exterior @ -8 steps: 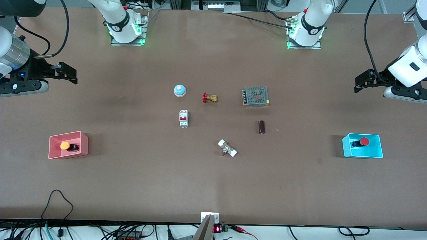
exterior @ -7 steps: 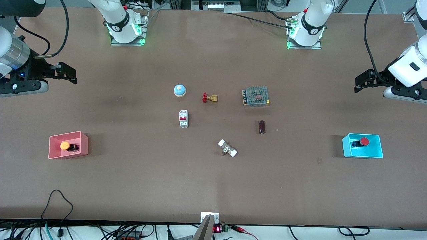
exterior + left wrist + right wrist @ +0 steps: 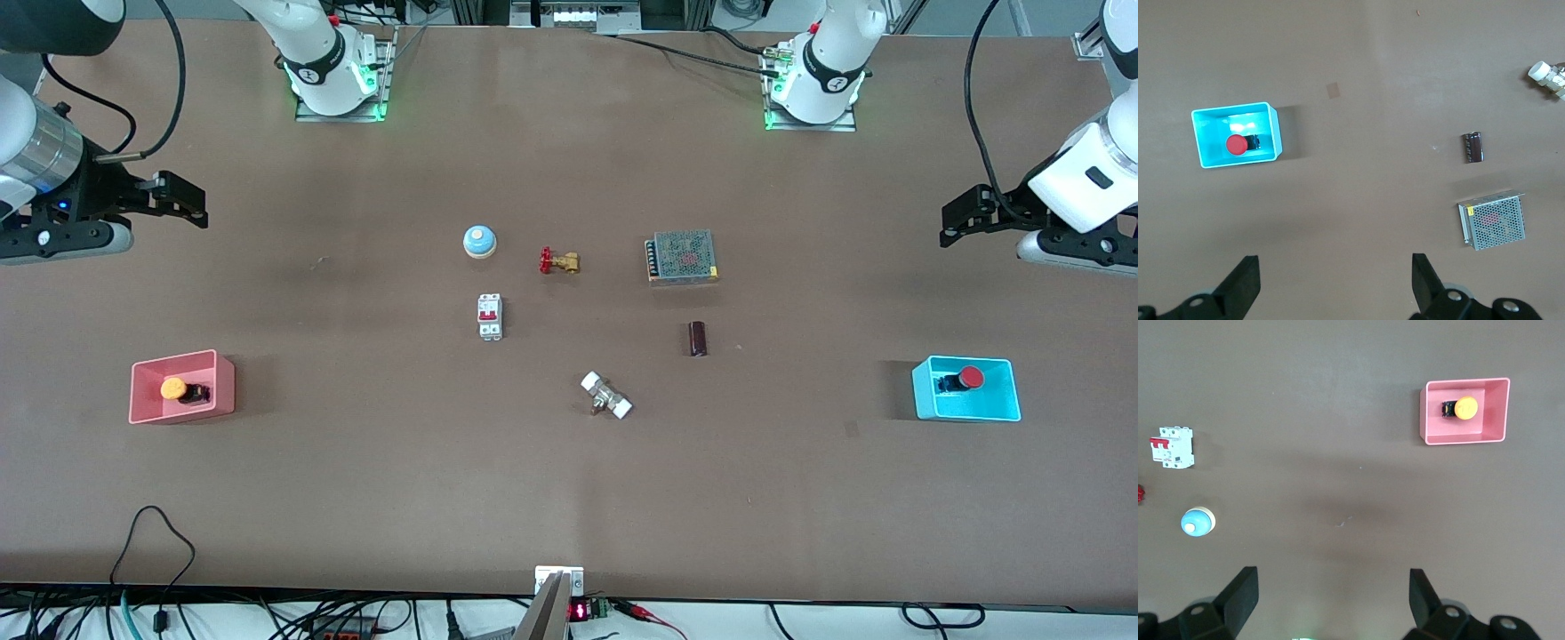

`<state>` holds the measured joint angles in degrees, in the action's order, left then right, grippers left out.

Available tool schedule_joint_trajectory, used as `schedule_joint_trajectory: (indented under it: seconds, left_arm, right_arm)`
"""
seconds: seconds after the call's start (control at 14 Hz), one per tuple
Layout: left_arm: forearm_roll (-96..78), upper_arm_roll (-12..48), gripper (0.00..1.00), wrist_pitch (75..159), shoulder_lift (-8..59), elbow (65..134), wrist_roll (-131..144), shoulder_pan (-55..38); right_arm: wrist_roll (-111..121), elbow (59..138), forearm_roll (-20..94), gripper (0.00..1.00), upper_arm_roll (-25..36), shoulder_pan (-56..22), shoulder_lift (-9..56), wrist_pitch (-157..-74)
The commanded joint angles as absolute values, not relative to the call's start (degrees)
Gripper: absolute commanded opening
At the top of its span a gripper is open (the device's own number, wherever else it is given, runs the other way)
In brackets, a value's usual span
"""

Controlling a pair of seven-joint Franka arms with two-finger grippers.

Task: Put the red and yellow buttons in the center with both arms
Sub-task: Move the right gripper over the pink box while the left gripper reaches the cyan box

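Observation:
The red button (image 3: pixel 971 377) lies in a cyan bin (image 3: pixel 996 411) toward the left arm's end of the table. The yellow button (image 3: pixel 173 388) lies in a pink bin (image 3: pixel 224 382) toward the right arm's end. My left gripper (image 3: pixel 965 213) hangs open and empty above the table, with the cyan bin nearer to the camera. Its wrist view shows the red button (image 3: pixel 1236 144) in the cyan bin (image 3: pixel 1275 130). My right gripper (image 3: pixel 187 197) hangs open and empty above its end of the table. Its wrist view shows the yellow button (image 3: pixel 1465 407) in the pink bin (image 3: pixel 1465 440). The brown table center (image 3: pixel 587 329) is bare between parts.
Around the center lie a pale blue dome (image 3: pixel 479 240), a brass valve with a red handle (image 3: pixel 558 261), a white circuit breaker (image 3: pixel 490 316), a mesh power supply (image 3: pixel 682 257), a dark cylinder (image 3: pixel 698 339) and a white-capped fitting (image 3: pixel 606 396).
Both arms have shifted very slightly. The buttons, bins and other parts have not moved.

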<state>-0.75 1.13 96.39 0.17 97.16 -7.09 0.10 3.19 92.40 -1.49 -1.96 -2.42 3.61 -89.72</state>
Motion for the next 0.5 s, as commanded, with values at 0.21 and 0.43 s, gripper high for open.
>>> schedule_joint_trajectory:
  seconds: [0.21, 0.43]
  left_arm:
    - [0.4, 1.5, 1.0, 88.9, 6.8, 95.5, -6.2, -1.7]
    - [0.1, 1.6, 1.0, 92.4, 12.9, 96.0, -4.1, -3.4]
  right_arm:
    - [4.0, 92.4, -4.1, 1.0, -1.9, 3.6, 11.3, -97.4]
    - [9.7, 92.8, -7.6, 1.0, -1.9, 6.1, 15.8, -106.3]
